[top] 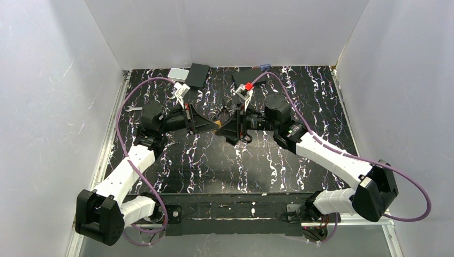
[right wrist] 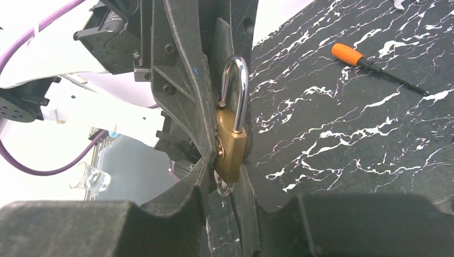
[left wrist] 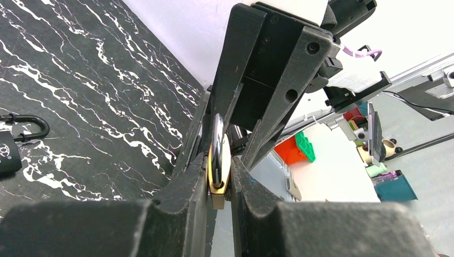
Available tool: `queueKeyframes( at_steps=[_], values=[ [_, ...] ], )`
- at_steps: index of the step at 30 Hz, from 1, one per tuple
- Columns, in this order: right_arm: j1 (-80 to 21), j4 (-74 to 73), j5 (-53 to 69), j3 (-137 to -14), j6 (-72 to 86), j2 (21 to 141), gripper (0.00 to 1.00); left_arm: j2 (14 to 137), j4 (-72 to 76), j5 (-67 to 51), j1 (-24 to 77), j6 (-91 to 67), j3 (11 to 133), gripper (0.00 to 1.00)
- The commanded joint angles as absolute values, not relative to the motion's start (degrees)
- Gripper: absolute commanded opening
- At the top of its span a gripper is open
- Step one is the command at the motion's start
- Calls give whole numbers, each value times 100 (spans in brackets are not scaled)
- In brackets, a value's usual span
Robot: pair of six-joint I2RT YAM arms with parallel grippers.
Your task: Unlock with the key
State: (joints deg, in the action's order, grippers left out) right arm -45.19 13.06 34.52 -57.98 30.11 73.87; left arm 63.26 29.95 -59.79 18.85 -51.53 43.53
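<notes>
Lock: a brass padlock point(right wrist: 231, 140) is held up off the black marbled table point(top: 214, 166) at mid-table, where the two arms meet fingertip to fingertip. Both legs of its silver shackle point(right wrist: 239, 88) meet the body.
Left arm: the left gripper point(left wrist: 218, 172) is clamped on the padlock, with one finger pressed against each brass face.
Right arm: the right gripper point(right wrist: 225, 172) has its fingers narrowly apart on either side of the padlock's lower end. Whether they pinch anything cannot be told.
Key: a small silver key ring point(right wrist: 225, 187) hangs under the padlock between the right fingers. The key itself is hidden.
Overhead view: the padlock is only a tan speck between the black fingers. Only this view shows the back of the table, with a grey box point(top: 178, 74) beside a black box point(top: 198, 75) and a small silver tool point(top: 134, 108) near the left edge.
Left wrist view: the padlock is seen edge-on, with the shackle a thin bright strip. This view shows a second, black padlock point(left wrist: 13, 144) lying on the table well apart from the grippers.
Right wrist view: the padlock is seen closer to broadside, with body, shackle and ring all plain. Only this view shows an orange-handled screwdriver point(right wrist: 348, 54) lying on the table, well apart.
</notes>
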Motion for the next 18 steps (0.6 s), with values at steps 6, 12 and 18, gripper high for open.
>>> queueKeyframes(
  at_steps=[6, 12, 18],
  values=[
    [-4417, 2316, 3798, -5933, 3393, 7592, 8, 6164, 3328, -6266, 1952, -5206, 4289, 0],
    [-4396, 2530, 4137, -5946, 3549, 7764, 1, 6143, 3355, -6284, 1977, -5186, 4289, 20],
    [-4385, 2548, 4128, -5829, 3511, 7692, 1, 6128, 3357, -6259, 1975, -5186, 4280, 39]
  ],
)
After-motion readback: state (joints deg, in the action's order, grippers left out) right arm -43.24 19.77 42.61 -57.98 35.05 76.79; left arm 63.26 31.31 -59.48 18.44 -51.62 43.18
